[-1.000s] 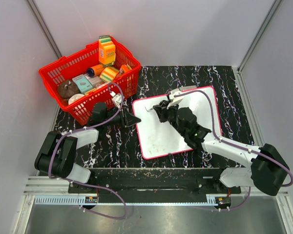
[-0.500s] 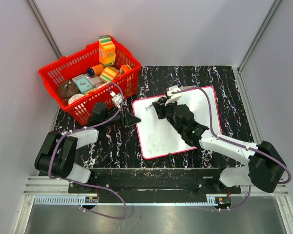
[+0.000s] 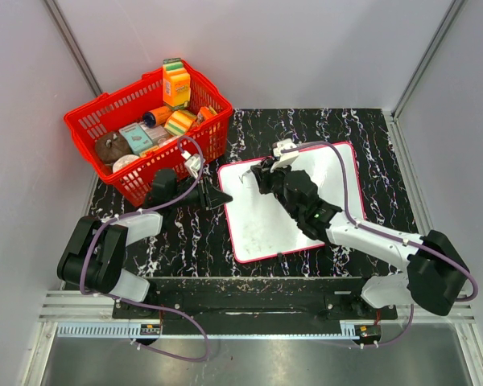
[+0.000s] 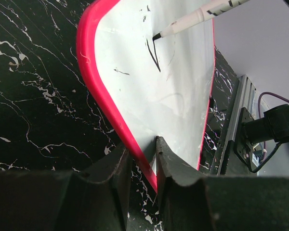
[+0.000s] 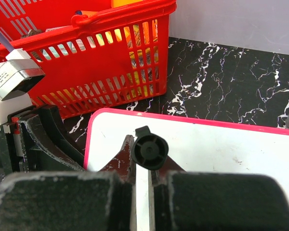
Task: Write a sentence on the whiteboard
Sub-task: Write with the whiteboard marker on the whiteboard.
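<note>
The whiteboard [image 3: 262, 229] is held up over the black marbled table, white with a red-pink frame. My left gripper [image 3: 223, 197] is shut on its left frame edge; in the left wrist view [image 4: 140, 150] the fingers pinch the frame on the whiteboard [image 4: 183, 91]. My right gripper [image 3: 262, 178] is shut on a white marker with a black cap end [image 5: 150, 150], above the board's upper left part [image 5: 221, 149]. The marker [image 4: 197, 17] has its tip on the board beside a short black stroke [image 4: 153, 54].
A red basket [image 3: 101, 129] full of groceries stands at the back left, just beyond the left gripper, and also shows in the right wrist view [image 5: 101, 57]. White walls surround the table. A metal rail [image 3: 249, 310] runs along the near edge.
My right gripper has shifted slightly left and farther along the board's upper left with the marker. The left arm and the board have not moved.
</note>
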